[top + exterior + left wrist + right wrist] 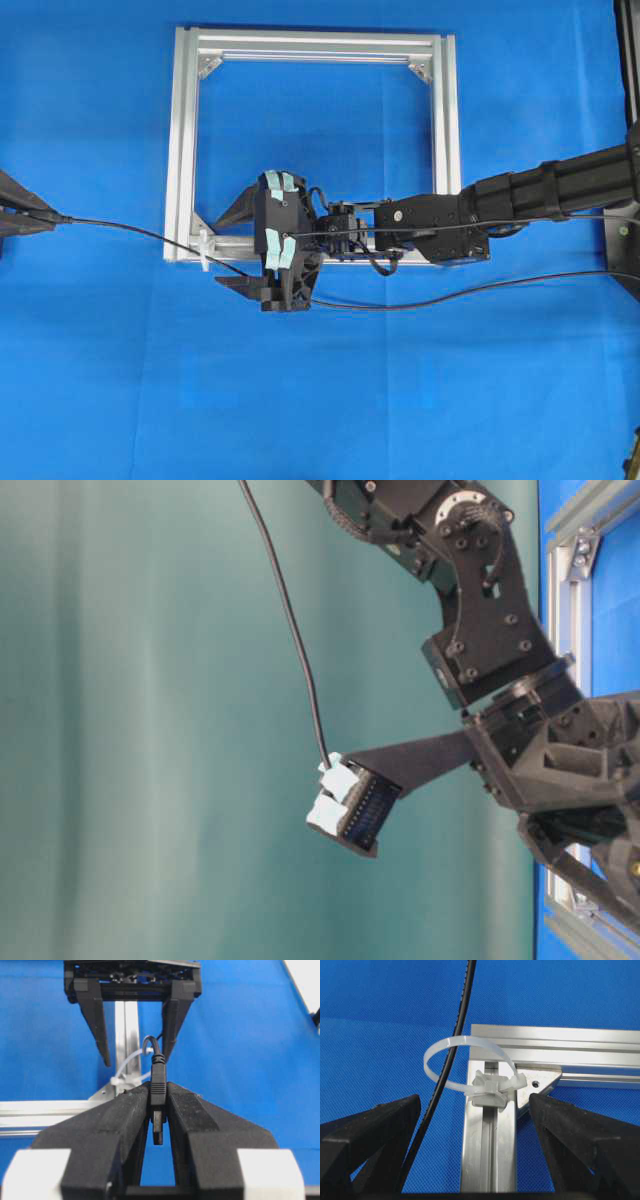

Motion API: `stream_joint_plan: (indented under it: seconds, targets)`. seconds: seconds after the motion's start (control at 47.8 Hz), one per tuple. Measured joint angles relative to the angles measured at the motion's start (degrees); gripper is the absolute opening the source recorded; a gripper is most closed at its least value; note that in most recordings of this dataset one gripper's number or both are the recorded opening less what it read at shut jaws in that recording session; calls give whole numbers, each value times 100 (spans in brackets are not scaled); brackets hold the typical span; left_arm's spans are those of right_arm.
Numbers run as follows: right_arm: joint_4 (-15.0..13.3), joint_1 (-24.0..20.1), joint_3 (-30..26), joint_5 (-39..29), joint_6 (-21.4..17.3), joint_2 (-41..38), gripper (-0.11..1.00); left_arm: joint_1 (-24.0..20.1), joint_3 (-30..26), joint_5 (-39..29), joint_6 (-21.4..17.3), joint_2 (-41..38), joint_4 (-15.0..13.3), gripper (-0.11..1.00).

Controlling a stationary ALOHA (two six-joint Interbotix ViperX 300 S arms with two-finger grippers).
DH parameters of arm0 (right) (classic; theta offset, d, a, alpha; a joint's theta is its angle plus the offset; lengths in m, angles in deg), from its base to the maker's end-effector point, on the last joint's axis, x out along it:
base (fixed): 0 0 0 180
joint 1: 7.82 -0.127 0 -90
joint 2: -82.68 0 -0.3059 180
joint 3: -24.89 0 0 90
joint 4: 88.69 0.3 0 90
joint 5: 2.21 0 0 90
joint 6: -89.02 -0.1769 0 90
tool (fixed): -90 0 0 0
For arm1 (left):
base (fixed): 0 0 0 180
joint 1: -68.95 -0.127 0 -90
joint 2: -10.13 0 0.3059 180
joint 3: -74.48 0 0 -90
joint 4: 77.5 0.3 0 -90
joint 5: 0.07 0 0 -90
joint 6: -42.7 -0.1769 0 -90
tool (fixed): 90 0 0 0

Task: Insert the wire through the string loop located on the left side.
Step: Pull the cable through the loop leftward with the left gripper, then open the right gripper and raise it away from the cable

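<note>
Wire [451, 1045] already runs through string loop [465, 1060] at frame [186, 150] corner. Left gripper [158, 1110] pinches plug, pulling slack through. Right gripper [245, 245] fingers [375, 1130] spread wide, straddle loop.

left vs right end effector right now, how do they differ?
The left end effector is clamped on the wire's plug; the right end effector stands wide open, holding nothing. The left sits out at the view's left edge, clear of the aluminium frame; the right hovers over the frame's corner, fingers either side of the string loop. Both have black fingers.
</note>
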Motion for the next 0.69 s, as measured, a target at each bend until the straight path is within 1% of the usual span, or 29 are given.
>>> stream_joint_plan:
  seconds: [0.063,0.147,0.23,0.293,0.335,0.482,0.607,0.691]
  targets:
    - [0,9,0,0,0,0,98,-9,0,0,0,0,0,27]
    - [0,9,0,0,0,0,98,-9,0,0,0,0,0,55]
    - [0,9,0,-9,0,9,98,-9,0,0,-18,0,0,79]
    - [0,9,0,0,0,0,98,-9,0,-9,-18,0,0,89]
    - [0,9,0,-9,0,0,98,-18,0,-9,-26,0,0,90]
    - [0,9,0,-9,0,0,98,-53,0,-18,-18,0,0,83]
    - [0,9,0,-88,0,62,98,-62,0,-26,-18,0,0,84]
    - [0,9,0,-176,0,237,98,-62,0,-18,-26,0,0,84]
